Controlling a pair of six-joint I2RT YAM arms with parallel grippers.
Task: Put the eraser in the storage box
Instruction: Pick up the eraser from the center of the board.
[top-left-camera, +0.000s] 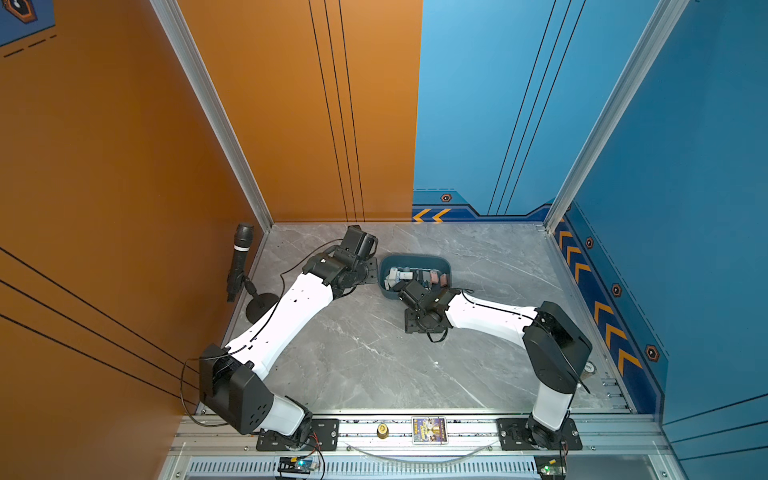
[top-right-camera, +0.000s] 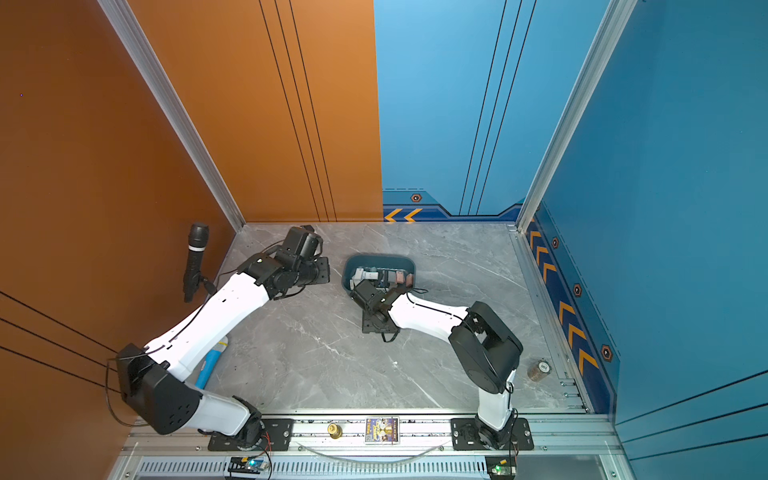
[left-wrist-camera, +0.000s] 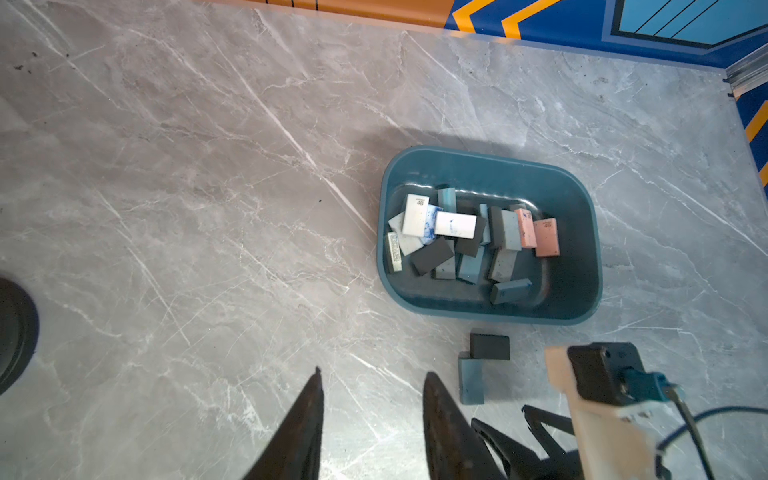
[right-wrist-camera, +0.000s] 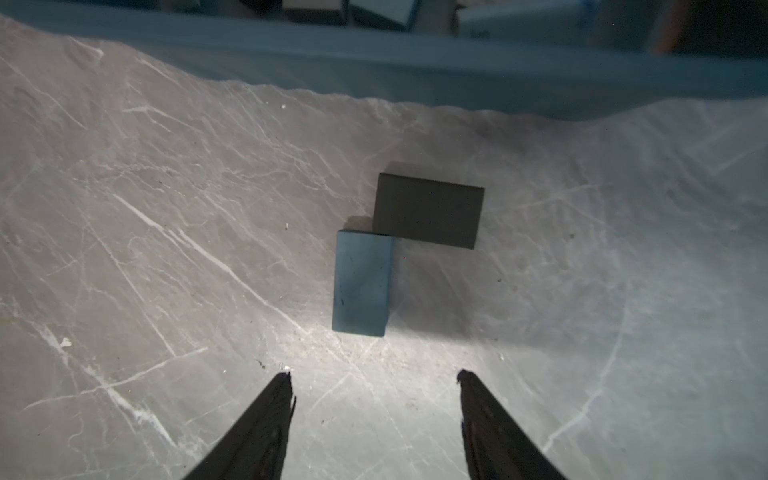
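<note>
- 2 erasers lie on the table (right-wrist-camera: 166, 208) just outside the storage box (top-left-camera: 415, 258): a blue eraser (right-wrist-camera: 362, 282) and a dark eraser (right-wrist-camera: 428, 210), touching at 1 corner.
- In a top view the box sits just below the frame's centre, with other erasers (left-wrist-camera: 455, 224) inside.
- The right gripper (right-wrist-camera: 374, 374) hovers near the pair, jaws wide and empty. Closing on 1 eraser could shove the other or pinch both.
- The box wall is near, so a low carry may strike its rim.
- The left gripper (left-wrist-camera: 374, 372) is narrowly parted, empty and aside.
</note>
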